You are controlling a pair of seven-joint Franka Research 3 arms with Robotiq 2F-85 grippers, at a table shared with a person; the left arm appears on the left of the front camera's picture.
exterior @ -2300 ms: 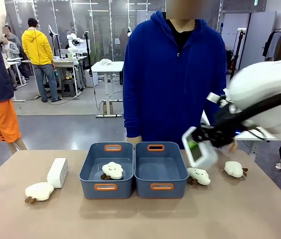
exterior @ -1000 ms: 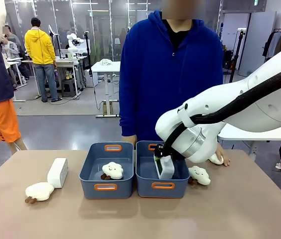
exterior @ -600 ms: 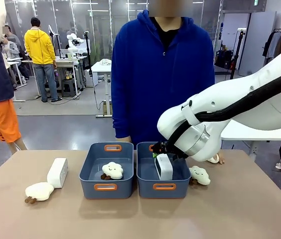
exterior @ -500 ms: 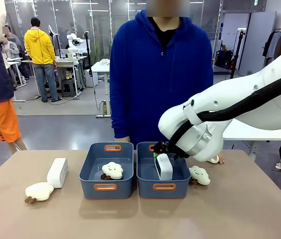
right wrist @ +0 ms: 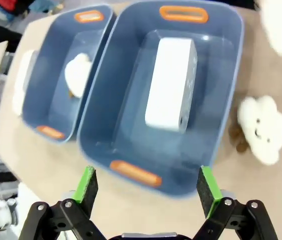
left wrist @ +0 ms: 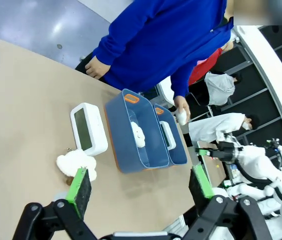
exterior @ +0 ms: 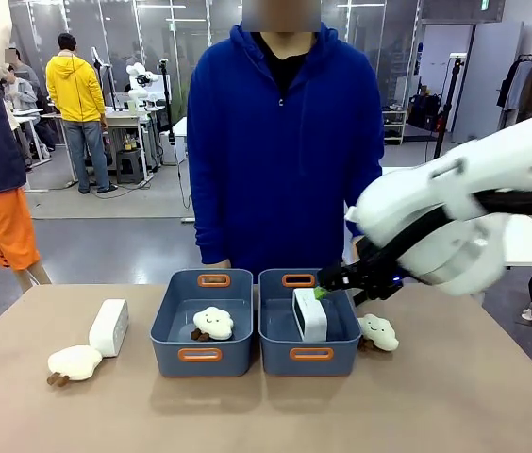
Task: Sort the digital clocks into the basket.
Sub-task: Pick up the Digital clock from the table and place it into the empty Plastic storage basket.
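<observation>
Now one digital clock (exterior: 309, 315) stands on edge inside the right basket (exterior: 280, 360).
Smooth, white and rounded, it sits in blue-grey plastic. The left basket (exterior: 167, 360) holds a fluffy cloud plush (exterior: 213, 323), and the second clock (exterior: 108, 327) stands on the desk (exterior: 266, 415), far left. The right end effector (right wrist: 146, 182) and the left end effector (left wrist: 138, 182) have fingers apart.

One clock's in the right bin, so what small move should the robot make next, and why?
Probably lower the left end effector toward the digital clock standing on the table beside a plush toy. Its jaws are open and empty, and the other digital clock lies in the basket below the open right end effector.
</observation>
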